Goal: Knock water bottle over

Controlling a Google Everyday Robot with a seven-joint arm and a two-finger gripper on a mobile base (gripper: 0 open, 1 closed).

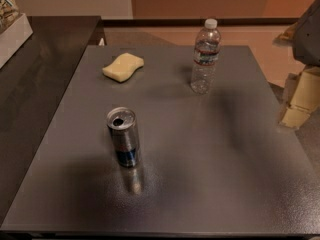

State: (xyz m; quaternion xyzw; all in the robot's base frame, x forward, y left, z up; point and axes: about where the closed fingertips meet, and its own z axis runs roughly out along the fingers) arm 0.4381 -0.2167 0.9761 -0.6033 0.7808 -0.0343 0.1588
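The grey desk (210,174) carried three things, well apart from one another. At its right edge, off the surface and well above it, hung the pale pincer (300,101); whether it was released or clenched could not be told.

The water bottle (205,59) stood upright toward the far side of the desk, right of centre, capped in white. It was clear, and no water line showed, so how full it was stayed uncertain. Tall, slim and on a narrow base, it would likely be light and tippy. Its thin ribbed wall would probably give under pressure and slide on the smooth top. A sideways push high up, near the label or shoulder, should topple it rather than skid it.

The can (123,136) stood upright nearer, its mouth open and its contents hidden. The yellow sponge (123,67) lay at the far left.
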